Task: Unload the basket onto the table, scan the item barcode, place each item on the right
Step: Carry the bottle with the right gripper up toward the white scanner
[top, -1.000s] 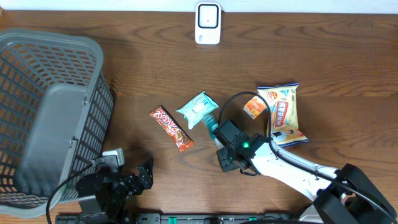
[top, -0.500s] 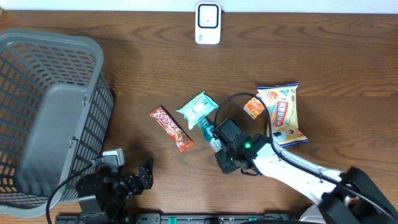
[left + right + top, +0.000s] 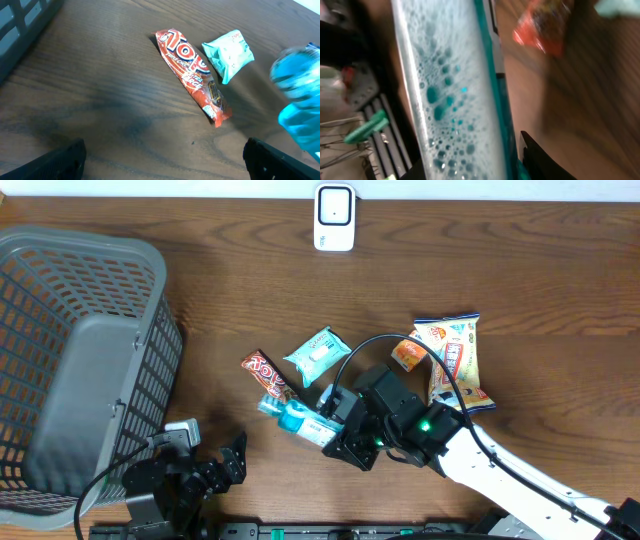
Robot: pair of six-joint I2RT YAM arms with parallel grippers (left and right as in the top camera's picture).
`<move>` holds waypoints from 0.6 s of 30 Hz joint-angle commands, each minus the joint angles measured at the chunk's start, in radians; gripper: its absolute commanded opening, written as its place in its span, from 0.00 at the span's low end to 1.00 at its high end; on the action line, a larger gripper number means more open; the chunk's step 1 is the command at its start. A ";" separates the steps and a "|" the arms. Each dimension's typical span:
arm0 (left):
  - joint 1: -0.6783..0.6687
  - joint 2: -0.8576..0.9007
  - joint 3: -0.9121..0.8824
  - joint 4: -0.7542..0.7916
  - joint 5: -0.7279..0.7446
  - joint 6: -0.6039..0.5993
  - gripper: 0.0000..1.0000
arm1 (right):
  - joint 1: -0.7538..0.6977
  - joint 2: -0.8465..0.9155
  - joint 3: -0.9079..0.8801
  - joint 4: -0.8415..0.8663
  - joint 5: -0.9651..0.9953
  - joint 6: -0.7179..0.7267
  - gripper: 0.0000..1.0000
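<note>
Presently clamped in right gripper, jaws partly closed: clear teal plastic bottle of foamy liquid, just beside red candy bar. Left gripper spread wide, empty.

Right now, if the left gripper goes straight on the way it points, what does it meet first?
Most likely the red candy bar, lying on the table ahead of the open left gripper, with only bare wood before it; depth is hard to judge.
</note>
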 commanded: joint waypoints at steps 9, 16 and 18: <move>0.002 -0.002 -0.002 -0.003 -0.006 -0.002 0.98 | -0.068 -0.025 0.013 0.128 -0.324 -0.082 0.01; 0.002 -0.002 -0.002 -0.003 -0.006 -0.002 0.98 | -0.085 -0.025 0.013 0.210 -0.076 -0.099 0.01; 0.002 -0.002 -0.002 -0.003 -0.006 -0.002 0.98 | -0.085 -0.025 0.013 0.248 0.073 -0.099 0.01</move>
